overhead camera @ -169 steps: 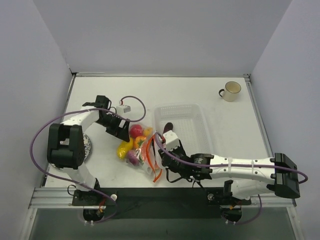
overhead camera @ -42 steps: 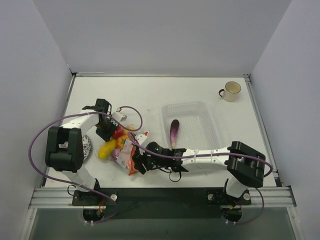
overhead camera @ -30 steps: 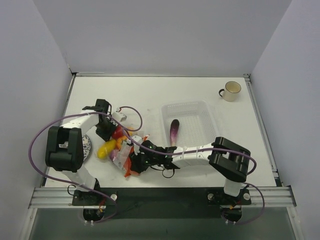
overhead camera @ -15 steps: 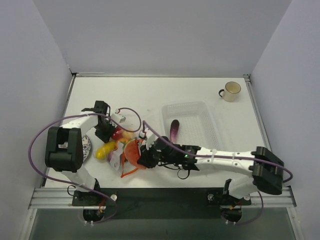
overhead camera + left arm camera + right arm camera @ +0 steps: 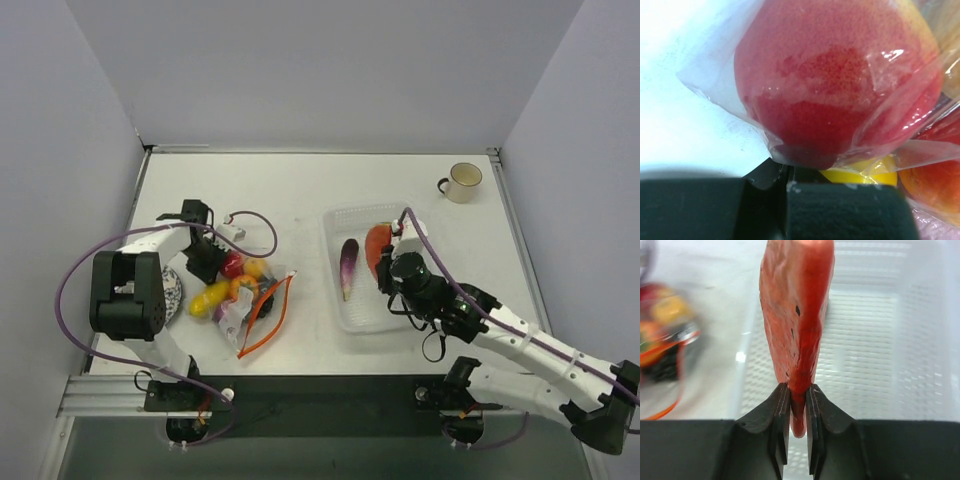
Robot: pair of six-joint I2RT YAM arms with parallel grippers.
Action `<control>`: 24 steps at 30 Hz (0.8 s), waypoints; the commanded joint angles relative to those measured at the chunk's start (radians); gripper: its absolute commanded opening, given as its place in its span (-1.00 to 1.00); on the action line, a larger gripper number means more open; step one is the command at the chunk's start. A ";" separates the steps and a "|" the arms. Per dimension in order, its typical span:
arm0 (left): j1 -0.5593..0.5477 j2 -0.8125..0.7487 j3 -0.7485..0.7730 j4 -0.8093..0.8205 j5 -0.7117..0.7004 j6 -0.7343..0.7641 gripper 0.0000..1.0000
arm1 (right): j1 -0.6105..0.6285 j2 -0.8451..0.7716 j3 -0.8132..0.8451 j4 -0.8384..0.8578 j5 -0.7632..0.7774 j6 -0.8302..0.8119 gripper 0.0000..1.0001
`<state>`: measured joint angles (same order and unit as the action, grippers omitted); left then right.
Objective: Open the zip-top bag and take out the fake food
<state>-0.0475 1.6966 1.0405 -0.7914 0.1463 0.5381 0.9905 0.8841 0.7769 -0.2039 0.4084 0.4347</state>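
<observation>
The zip-top bag lies left of centre, its orange-red zip strip gaping open. Inside it are pieces of fake food: a red fruit, a yellow piece and an orange one. My left gripper is shut on the bag's far-left end. In the left wrist view the red fruit presses against the plastic just beyond my left gripper. My right gripper is shut on an orange-red sweet potato, held over the white basket. A purple eggplant lies in the basket.
A cream mug stands at the back right. A small patterned plate lies partly under the left arm. Grey walls close in the table on three sides. The bag shows blurred at the left of the right wrist view.
My right gripper pulled the orange-red sweet potato out of the bag's mouth and carried it right, over the basket. The bag stayed with the left gripper, its zip strip now spread open.
</observation>
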 commanded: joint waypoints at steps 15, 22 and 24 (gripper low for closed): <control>-0.026 0.041 -0.037 0.052 -0.017 -0.033 -1.00 | 0.256 0.432 0.185 0.148 0.126 -0.221 0.60; -0.049 0.081 -0.042 0.092 -0.056 -0.046 -1.00 | 0.349 0.642 0.197 0.446 -0.029 -0.323 0.43; -0.061 0.090 -0.043 0.093 -0.060 -0.052 -1.00 | 0.347 0.709 0.228 0.471 -0.049 -0.340 0.43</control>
<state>-0.0849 1.7115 1.0248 -0.7742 0.1101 0.4992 1.3426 1.5093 0.9466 0.1093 0.4236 0.1596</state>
